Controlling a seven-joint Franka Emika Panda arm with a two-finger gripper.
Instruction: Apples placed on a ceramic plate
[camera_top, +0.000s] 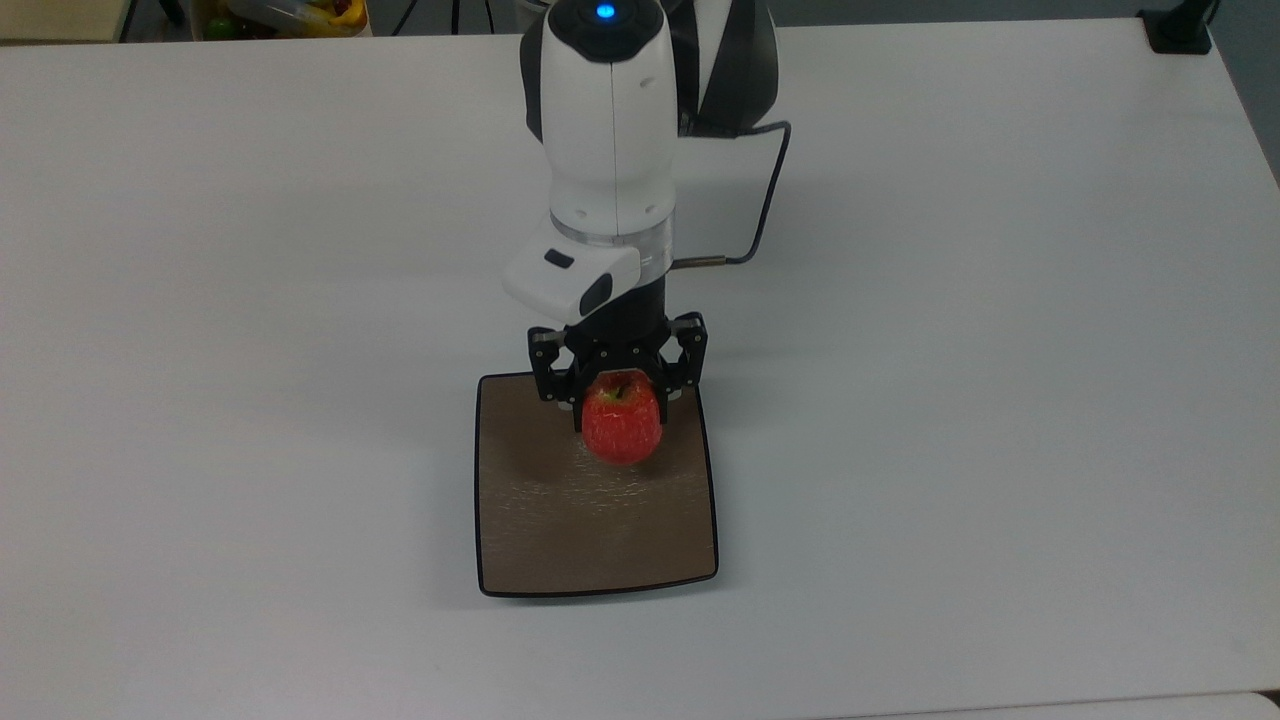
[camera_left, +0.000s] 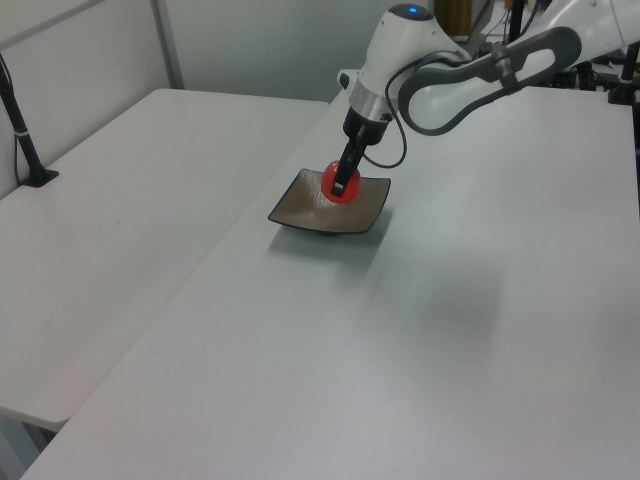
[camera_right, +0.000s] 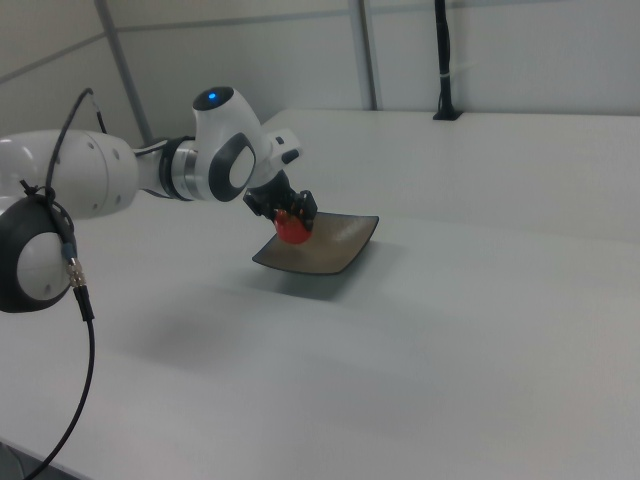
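A small red apple (camera_top: 622, 430) with a yellow-green patch at its stem is held in my gripper (camera_top: 620, 412), which is shut on it. It hangs over the far half of the square tan-brown ceramic plate (camera_top: 560, 540) with a thin black rim. In the left view the apple (camera_left: 337, 183) sits low over the plate (camera_left: 315, 212), and my gripper (camera_left: 341, 186) reaches down onto it from above. The right view shows the apple (camera_right: 292, 230) close to the plate (camera_right: 335, 250); whether they touch, I cannot tell.
The plate rests on a wide white table (camera_top: 1000, 350). A second white table (camera_left: 110, 220) adjoins it on the left view's left. A black clamp post (camera_top: 1178, 28) stands at the top view's far right corner. A box of coloured items (camera_top: 290, 15) lies beyond the far edge.
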